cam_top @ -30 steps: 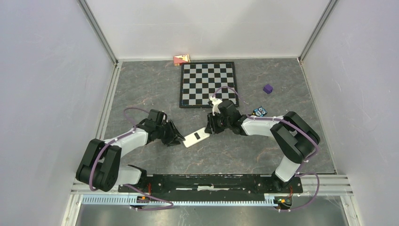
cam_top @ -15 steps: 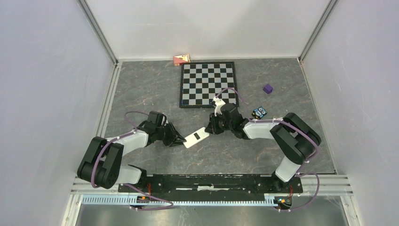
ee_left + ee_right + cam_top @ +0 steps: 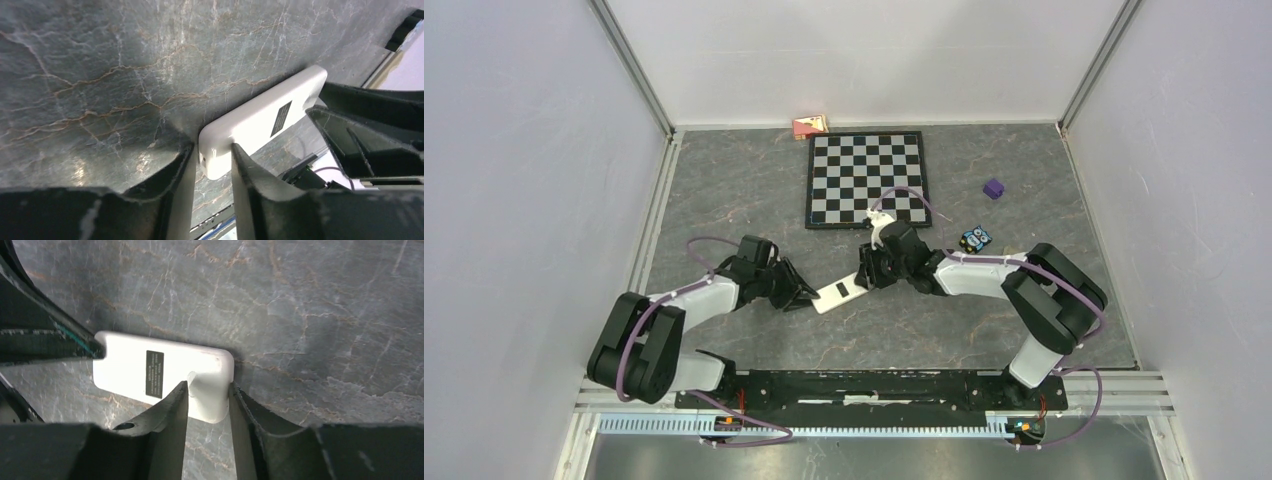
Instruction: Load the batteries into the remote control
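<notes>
I had the remote control [image 3: 841, 292] lying flat on the grey marbled worktop [image 3: 724, 190], its white back facing up and a small dark label [image 3: 154, 373] near the middle of that face. It lay at a slant, with its left end nearer the arm bases than its right end.

The left tool [image 3: 809, 297] sat low at the remote control's left end. In the left wrist view that rounded end was wedged between the fingers [image 3: 182, 172], one against its outer edge and the other overlapping its face, so the tool was pinching the remote control there. The right tool [image 3: 865, 277] came in at the opposite end. In its own view one finger lay over the white face and the other hugged the end edge, pinching the corner between them.

Beyond the remote control, toward the back wall, lay a chessboard [image 3: 866, 180], near the right tool's wrist. A purple cube [image 3: 993, 188] sat well off to the remote control's right and farther back. A small blue patterned item [image 3: 975, 238] lay to the right of the remote control, just beside the right arm. A red and pink box [image 3: 810, 126] rested far behind the remote control, against the back wall.
</notes>
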### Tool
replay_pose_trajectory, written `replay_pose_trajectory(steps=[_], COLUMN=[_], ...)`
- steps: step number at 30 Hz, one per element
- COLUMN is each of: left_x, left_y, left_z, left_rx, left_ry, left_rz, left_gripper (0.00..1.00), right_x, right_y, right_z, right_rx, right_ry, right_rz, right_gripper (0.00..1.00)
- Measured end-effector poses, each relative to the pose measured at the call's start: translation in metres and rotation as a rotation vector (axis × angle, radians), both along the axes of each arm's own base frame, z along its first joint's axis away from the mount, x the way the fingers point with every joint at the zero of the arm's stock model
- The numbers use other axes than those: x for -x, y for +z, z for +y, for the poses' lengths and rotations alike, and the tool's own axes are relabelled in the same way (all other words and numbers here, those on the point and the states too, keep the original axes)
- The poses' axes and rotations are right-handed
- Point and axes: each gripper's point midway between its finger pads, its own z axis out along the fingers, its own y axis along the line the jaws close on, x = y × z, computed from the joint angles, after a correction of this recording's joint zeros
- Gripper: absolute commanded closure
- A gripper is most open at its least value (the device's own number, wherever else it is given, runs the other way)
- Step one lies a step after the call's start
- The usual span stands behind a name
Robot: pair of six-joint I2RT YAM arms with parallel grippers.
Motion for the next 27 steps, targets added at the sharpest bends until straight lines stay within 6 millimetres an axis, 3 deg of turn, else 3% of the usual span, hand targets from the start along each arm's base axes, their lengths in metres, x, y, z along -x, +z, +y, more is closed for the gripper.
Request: replay_pose_trajectory(steps=[4,6,7,8,11,14,17,22,27], left_x=[-0.014,-0.023,-0.026,-0.029,-0.042,-0.057,-0.075,-0.098,-0.105], left_y=[0.006,0.011,0.013,0.016,0.03,0.049,0.073,0.103,0.1], left_z=[0.014,0.027,0.032,0.038,0.056,0.069,0.08,0.103,0.116], left_rx=[-0.09,-0.145,-0.163,-0.185,-0.244,-0.279,-0.301,-0.313,-0.302], left_ry=[0.058,0.1,0.115,0.134,0.183,0.209,0.235,0.288,0.299], left_rz=[-0.04,-0.065,-0.071,-0.078,-0.102,-0.139,-0.186,-0.235,-0.197], left_gripper=[0.41,0.36,0.34,0.32,0.18,0.04,0.0,0.0,0.0], right_x=[0.002,-0.002,-0.007,-0.011,-0.025,-0.026,-0.021,0.005,0.019], right_y=[0.007,0.014,0.02,0.025,0.047,0.067,0.078,0.059,0.028], right_z=[-0.005,-0.012,-0.016,-0.016,-0.01,0.006,0.025,0.046,0.043], right_rx=[0.057,0.073,0.08,0.083,0.091,0.084,0.102,0.174,0.223], right_ry=[0.03,0.037,0.047,0.06,0.161,0.329,0.528,0.866,1.029], right_rz=[0.002,-0.022,-0.048,-0.073,-0.184,-0.289,-0.393,-0.505,-0.515], right_gripper=[0.32,0.18,0.04,0.02,0.02,0.02,0.02,0.02,0.02])
